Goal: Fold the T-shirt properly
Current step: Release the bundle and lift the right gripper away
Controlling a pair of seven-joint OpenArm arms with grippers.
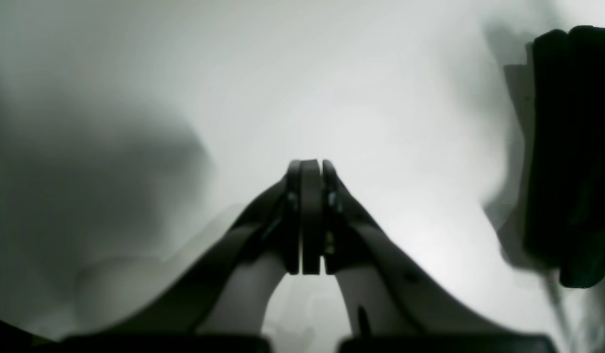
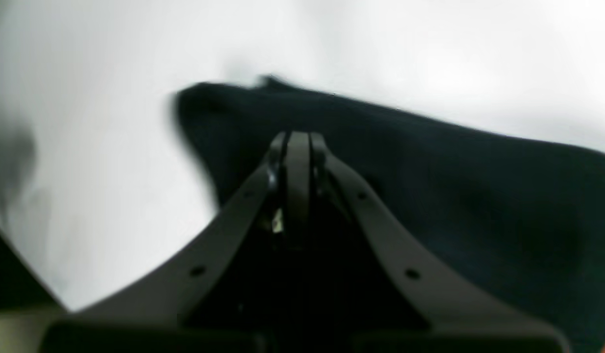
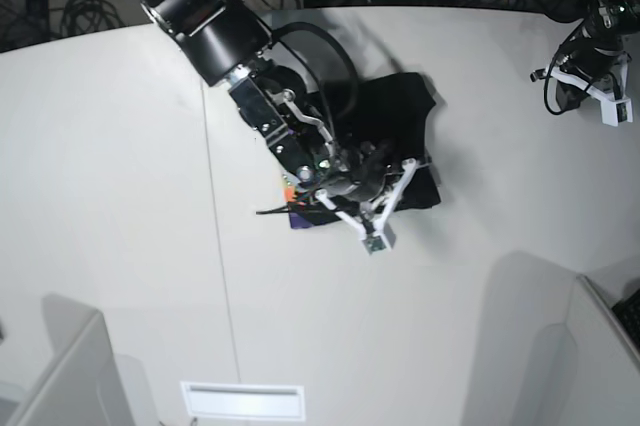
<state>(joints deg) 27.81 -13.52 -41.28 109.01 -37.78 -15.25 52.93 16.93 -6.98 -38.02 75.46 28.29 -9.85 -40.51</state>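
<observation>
The black T-shirt (image 3: 395, 121) lies bunched on the white table (image 3: 120, 146), with a bit of its orange and purple print (image 3: 293, 208) showing at its left edge. My right gripper (image 3: 408, 168) reaches over the shirt to its right side. In the right wrist view the right gripper (image 2: 298, 139) is shut, its tips down in the black T-shirt (image 2: 479, 196) near a cloth edge. My left gripper (image 1: 310, 166) is shut with nothing in it and hangs over bare table. In the base view the left gripper (image 3: 610, 106) sits far off at the upper right.
The table's curved far edge (image 3: 300, 14) runs behind the shirt, with cables and gear beyond it. White panels (image 3: 60, 376) stand at the near left and the near right (image 3: 590, 346). A dark blurred shape (image 1: 572, 147) fills the right edge of the left wrist view.
</observation>
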